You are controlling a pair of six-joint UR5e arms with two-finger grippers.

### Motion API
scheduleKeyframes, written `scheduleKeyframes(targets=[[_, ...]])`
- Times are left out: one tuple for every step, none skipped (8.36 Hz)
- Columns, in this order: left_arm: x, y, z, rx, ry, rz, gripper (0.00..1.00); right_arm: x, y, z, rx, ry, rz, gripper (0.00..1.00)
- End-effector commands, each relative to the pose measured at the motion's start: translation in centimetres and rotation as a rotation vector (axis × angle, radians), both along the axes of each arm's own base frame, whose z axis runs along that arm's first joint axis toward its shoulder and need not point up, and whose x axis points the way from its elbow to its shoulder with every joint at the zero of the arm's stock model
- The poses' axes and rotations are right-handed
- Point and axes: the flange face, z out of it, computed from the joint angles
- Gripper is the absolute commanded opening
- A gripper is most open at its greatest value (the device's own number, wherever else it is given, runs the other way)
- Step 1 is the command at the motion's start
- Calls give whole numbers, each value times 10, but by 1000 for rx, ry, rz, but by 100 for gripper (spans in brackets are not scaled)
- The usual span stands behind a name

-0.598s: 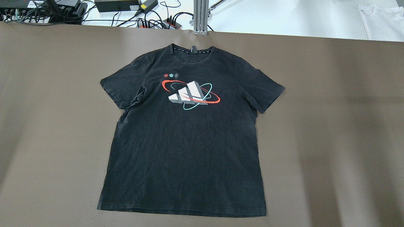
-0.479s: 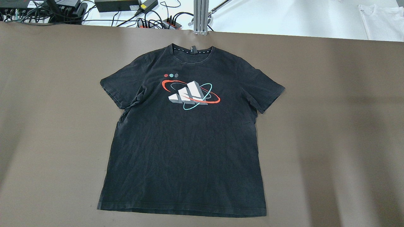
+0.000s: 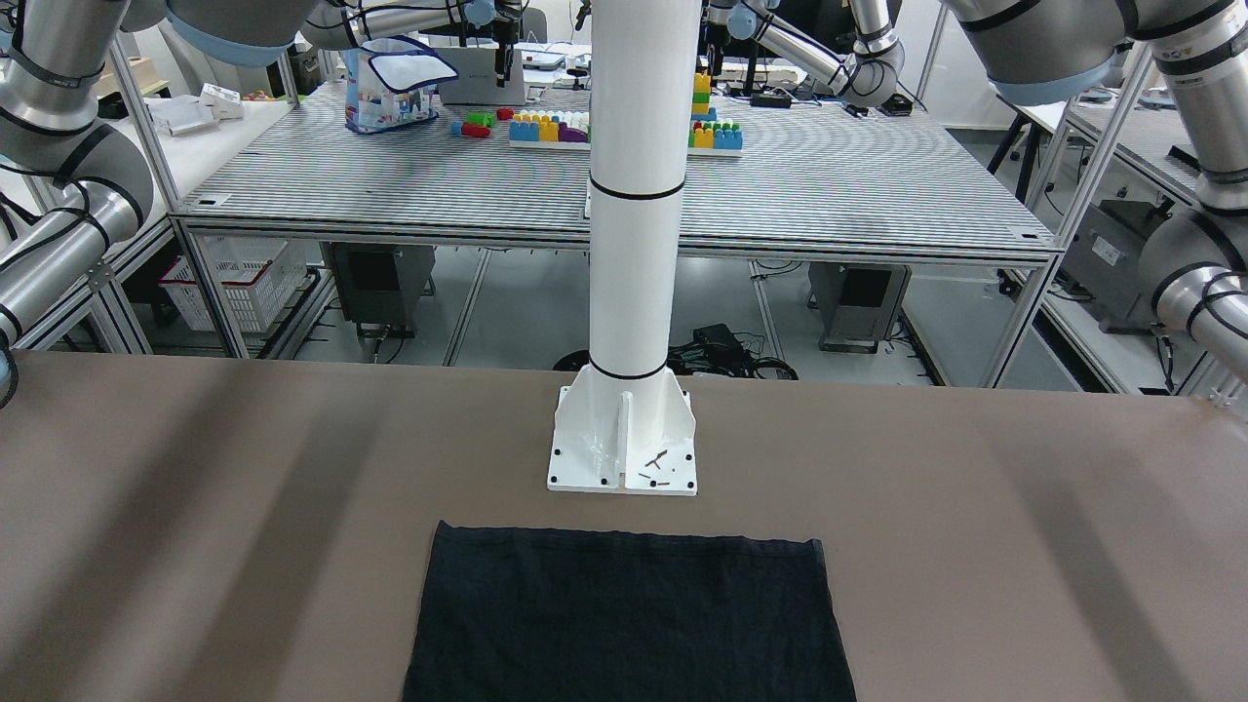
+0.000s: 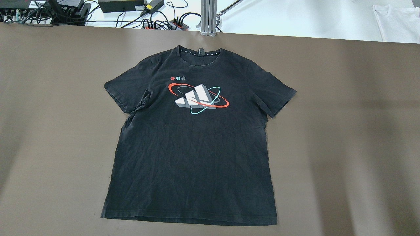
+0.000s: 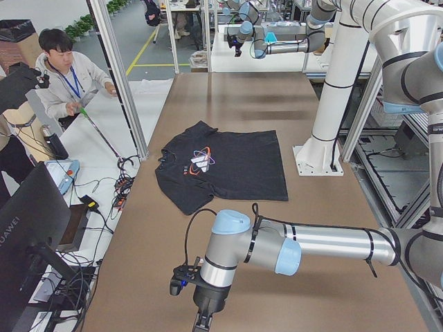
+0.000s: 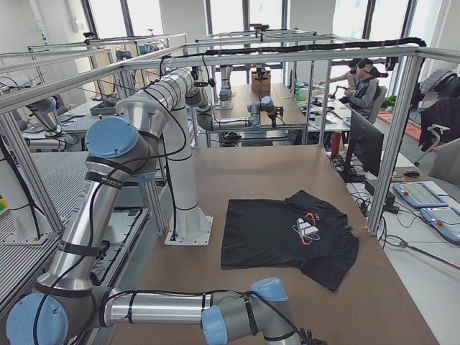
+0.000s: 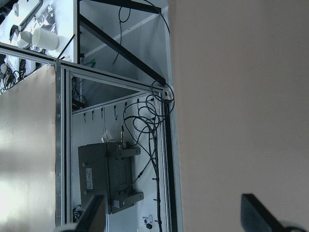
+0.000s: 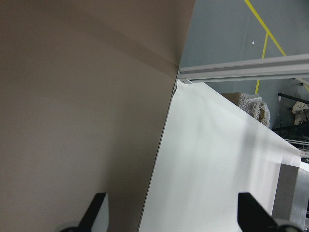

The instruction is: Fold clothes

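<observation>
A black T-shirt (image 4: pixel 190 157) with a white, red and teal logo lies flat and face up on the brown table (image 4: pixel 344 131), collar at the far side, hem near the robot. Its hem shows in the front-facing view (image 3: pixel 629 614), and it shows in both side views (image 5: pixel 235 166) (image 6: pixel 273 230). My left gripper (image 7: pixel 174 217) is open and empty, past the table's left end, far from the shirt. My right gripper (image 8: pixel 176 215) is open and empty over the table's right edge. Neither gripper shows in the overhead view.
The white pole base (image 3: pixel 622 458) stands just behind the shirt's hem. An aluminium post (image 4: pixel 209 16), cables and power strips (image 4: pixel 164 23) and a white garment (image 4: pixel 397 23) lie beyond the far edge. A person (image 5: pixel 66 76) holds a thin stick there.
The shirt lies as before. Only the thin stick beside the far post has shifted slightly.
</observation>
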Motion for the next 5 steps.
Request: scheduleKeyframes(targets=[[0,-1,-1,3,0,1,100,0,-3,-6,12,-2,5,94],[0,-1,-2,4,0,0,100,-1,-10,-15,30,-7,5,94],[0,-2,-6,13,-1,0,100,-2,-14,-22,45,-13,4,94],[0,-2,-15,36,4,2,100,-3,-17,-29,61,-19,5,94],[2,-3,-19,45,14,5,100,-3,-24,-48,92,-22,5,94]])
